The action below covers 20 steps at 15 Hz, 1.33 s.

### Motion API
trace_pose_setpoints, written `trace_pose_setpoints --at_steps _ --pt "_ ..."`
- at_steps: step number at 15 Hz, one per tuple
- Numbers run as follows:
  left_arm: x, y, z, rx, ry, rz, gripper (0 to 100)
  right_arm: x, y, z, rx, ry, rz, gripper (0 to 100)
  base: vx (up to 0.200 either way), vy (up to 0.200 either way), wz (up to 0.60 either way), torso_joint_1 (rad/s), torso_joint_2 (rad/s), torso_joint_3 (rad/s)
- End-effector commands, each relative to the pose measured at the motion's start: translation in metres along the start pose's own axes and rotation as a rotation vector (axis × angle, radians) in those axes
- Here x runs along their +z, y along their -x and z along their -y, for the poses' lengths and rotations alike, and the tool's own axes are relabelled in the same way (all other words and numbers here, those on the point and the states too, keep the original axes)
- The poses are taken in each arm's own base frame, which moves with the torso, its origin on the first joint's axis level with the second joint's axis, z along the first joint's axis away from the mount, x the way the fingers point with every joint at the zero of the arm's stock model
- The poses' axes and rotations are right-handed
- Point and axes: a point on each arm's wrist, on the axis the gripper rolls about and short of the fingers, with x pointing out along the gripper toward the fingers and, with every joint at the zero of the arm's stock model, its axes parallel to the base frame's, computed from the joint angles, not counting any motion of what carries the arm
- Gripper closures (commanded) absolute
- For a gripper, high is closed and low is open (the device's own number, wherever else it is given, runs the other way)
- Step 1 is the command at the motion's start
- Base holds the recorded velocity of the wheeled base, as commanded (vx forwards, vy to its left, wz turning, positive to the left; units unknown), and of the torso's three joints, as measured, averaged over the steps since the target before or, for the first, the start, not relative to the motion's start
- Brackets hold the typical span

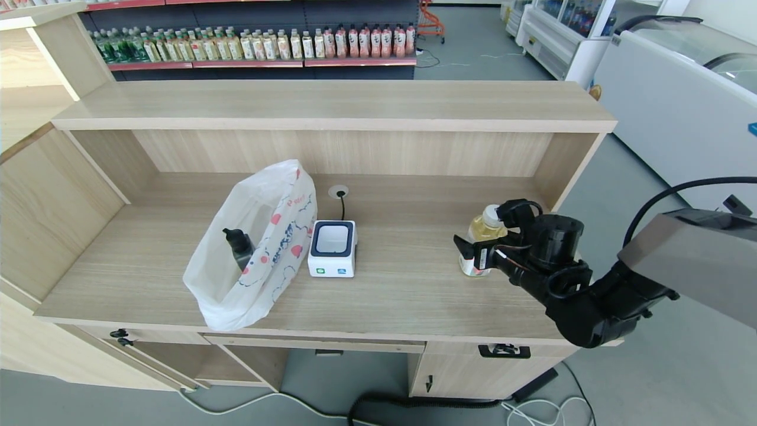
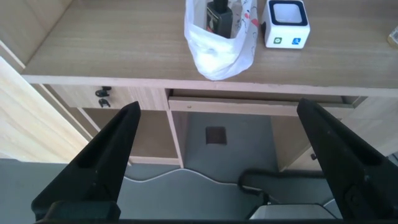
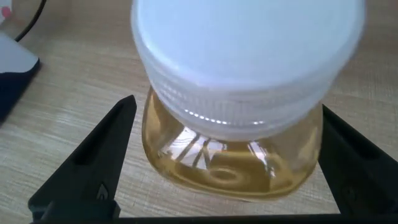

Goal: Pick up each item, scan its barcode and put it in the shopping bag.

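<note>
Straddling the bottle (image 3: 249, 62) | right hand (image 3: 227, 107) spread wide | bottle upright between fingers

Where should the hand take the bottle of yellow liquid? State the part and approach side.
Grip the bottle on its body, below the wide white cap. It stands upright on the counter, so come in level from the robot's right side; the open right hand flanks it there.

- Bottle (image 1: 485, 229): right side hidden behind the right gripper (image 1: 480, 255).
- Dark bottle (image 1: 239, 248): lower part hidden inside the bag (image 1: 278, 213).
- Cap (image 3: 249, 56): blurred and cut off at the picture's edge.
- Scanner (image 2: 287, 25) and bag, left wrist view: both cut off at the edge.
</note>
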Motion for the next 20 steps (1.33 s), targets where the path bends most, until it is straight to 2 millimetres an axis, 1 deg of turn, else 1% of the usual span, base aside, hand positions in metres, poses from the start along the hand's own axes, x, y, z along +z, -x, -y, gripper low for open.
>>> trace_pose_setpoints --at_steps 1,6,9,10,12,15,19,20 --pt "0.0 0.0 0.0 0.0 0.0 0.0 0 -0.007 -0.007 -0.006 0.016 0.015 -0.01 0 0.0 0.0 0.0 0.0 0.0 0.0" --pt "0.0 0.0 0.0 0.0 0.0 0.0 0 -0.017 -0.021 -0.012 0.027 0.019 -0.002 0 0.0 0.0 0.0 0.0 0.0 0.0" --pt "0.0 0.0 0.0 0.0 0.0 0.0 0 -0.017 -0.029 -0.013 0.027 0.014 0.016 0 0.0 0.0 0.0 0.0 0.0 0.0" --pt "0.0 0.0 0.0 0.0 0.0 0.0 0 -0.016 -0.03 -0.013 0.027 0.015 0.022 100 0.0 0.0 0.0 0.0 0.0 0.0" --pt "0.0 0.0 0.0 0.0 0.0 0.0 0 -0.012 -0.03 -0.012 0.024 0.016 0.033 100 0.0 0.0 0.0 0.0 0.0 0.0" --pt "0.0 0.0 0.0 0.0 0.0 0.0 0 -0.012 -0.031 -0.009 0.016 0.016 0.034 100 0.0 0.0 0.0 0.0 0.0 0.0" --pt "0.0 0.0 0.0 0.0 0.0 0.0 0 -0.013 -0.029 -0.009 0.013 0.016 0.028 100 0.0 0.0 0.0 0.0 0.0 0.0" --pt "0.0 0.0 0.0 0.0 0.0 0.0 0 -0.009 -0.028 -0.009 0.013 0.015 0.039 100 0.0 0.0 0.0 0.0 0.0 0.0"
